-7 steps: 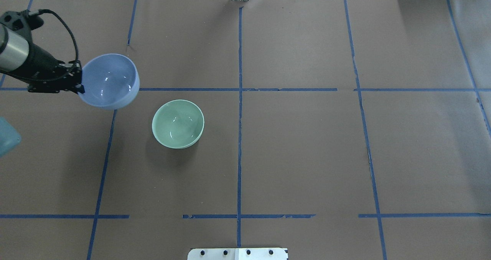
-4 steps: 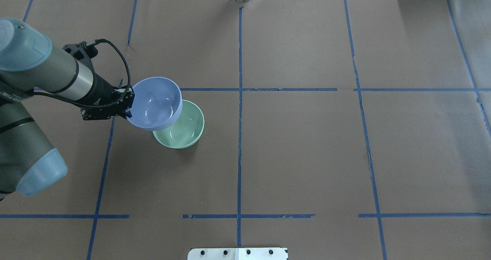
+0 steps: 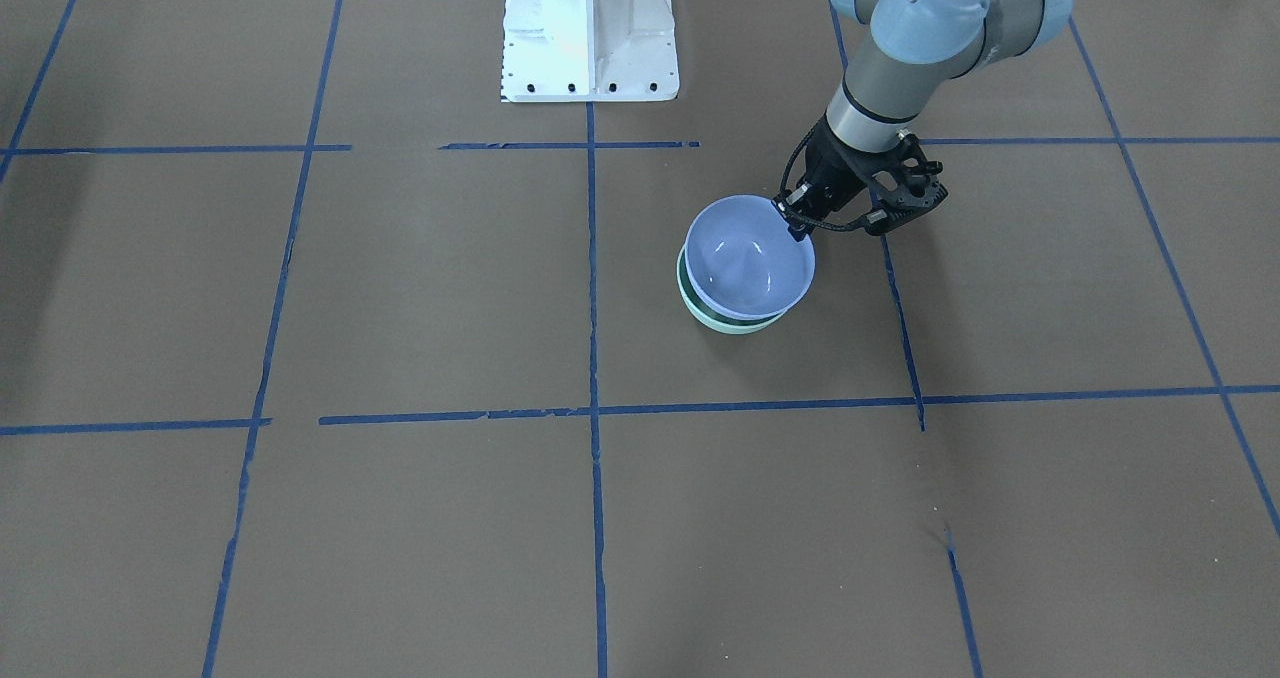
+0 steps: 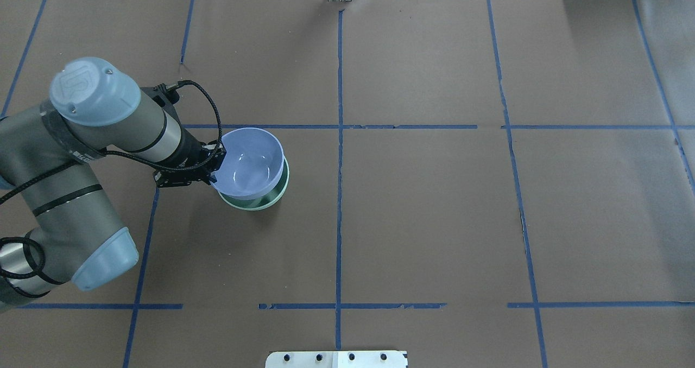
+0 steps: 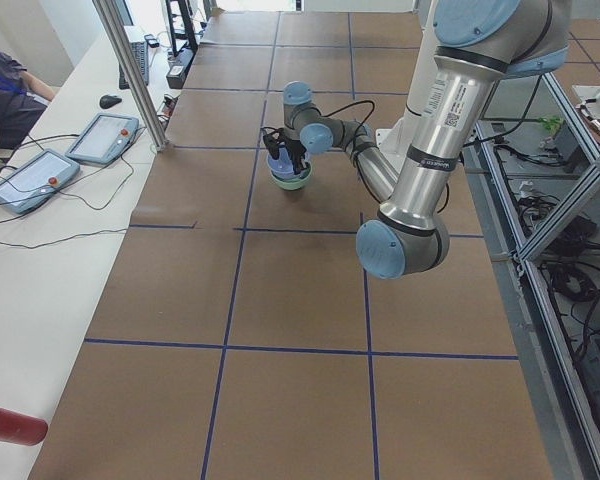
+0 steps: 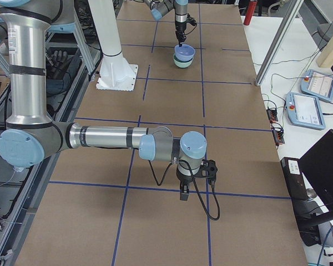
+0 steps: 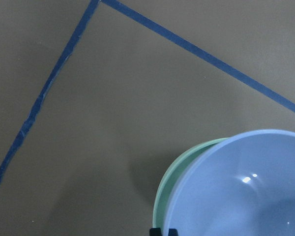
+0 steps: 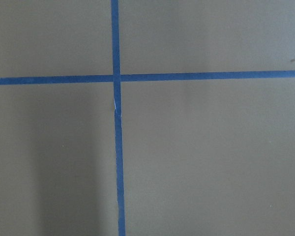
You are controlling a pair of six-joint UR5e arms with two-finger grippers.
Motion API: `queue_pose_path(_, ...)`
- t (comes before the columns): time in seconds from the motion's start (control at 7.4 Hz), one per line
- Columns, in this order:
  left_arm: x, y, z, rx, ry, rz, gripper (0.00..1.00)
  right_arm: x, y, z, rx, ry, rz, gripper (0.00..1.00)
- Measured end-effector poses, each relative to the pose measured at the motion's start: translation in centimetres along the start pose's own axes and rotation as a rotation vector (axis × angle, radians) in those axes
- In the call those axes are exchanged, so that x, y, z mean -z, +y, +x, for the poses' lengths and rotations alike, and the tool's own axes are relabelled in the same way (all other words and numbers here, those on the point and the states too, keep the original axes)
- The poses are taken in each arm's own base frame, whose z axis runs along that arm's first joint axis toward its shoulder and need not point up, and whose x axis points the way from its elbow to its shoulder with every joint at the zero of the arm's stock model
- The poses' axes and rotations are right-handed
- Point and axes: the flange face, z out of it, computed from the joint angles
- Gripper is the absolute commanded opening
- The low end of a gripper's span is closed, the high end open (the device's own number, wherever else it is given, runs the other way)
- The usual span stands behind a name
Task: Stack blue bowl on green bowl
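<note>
Right gripper (image 6: 184,195): parked above the surface (image 6: 155,233) by its right edge, out of the way; fingers open.
Left gripper (image 4: 216,160): fingers pinch the rim of the blue bowl (image 4: 251,159), so it hangs level, centred over the green bowl (image 4: 255,205), left half, for nesting.

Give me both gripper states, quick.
Left gripper: closed on the rim of the blue bowl, over the green bowl.
Right gripper: open; only the side camera shows it.
</note>
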Motion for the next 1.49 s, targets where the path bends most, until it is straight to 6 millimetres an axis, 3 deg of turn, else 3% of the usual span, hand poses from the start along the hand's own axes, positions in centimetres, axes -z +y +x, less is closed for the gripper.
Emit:
queue_pose_path(0.14,-0.9,0.5,0.1,-0.002,-0.011,0.000,0.00,0.0,0.0,0.0,0.000,0.000,0.000,1.00)
queue_pose_path(0.27,-1.7,0.7,0.2,0.003,-0.022,-0.001,0.32,0.0,0.0,0.0,0.000,0.000,0.000,1.00)
queue_pose_path(0.41,-2.1,0.8,0.2,0.006,-0.027,-0.002,0.95,0.0,0.0,0.0,0.001,0.000,0.000,1.00)
queue_pose_path(0.54,-2.2,0.8,0.2,0.007,-0.027,0.005,1.00,0.0,0.0,0.0,0.001,0.000,0.000,1.00)
queue_pose_path(0.81,-1.3,0.9,0.4,0.000,-0.008,0.024,1.00,0.0,0.0,0.0,0.000,0.000,0.000,1.00)
queue_pose_path(1.08,2.5,-0.1,-0.4,-0.027,0.046,0.051,1.00,0.0,0.0,0.0,-0.001,0.000,0.000,1.00)
queue_pose_path(1.22,4.6,-2.6,-2.2,-0.076,0.054,0.083,1.00,0.0,0.0,0.0,0.000,0.000,0.000,1.00)
queue_pose_path(1.49,7.6,-9.1,-8.9,-0.235,0.012,0.112,1.00,0.0,0.0,0.0,0.000,0.000,0.000,1.00)
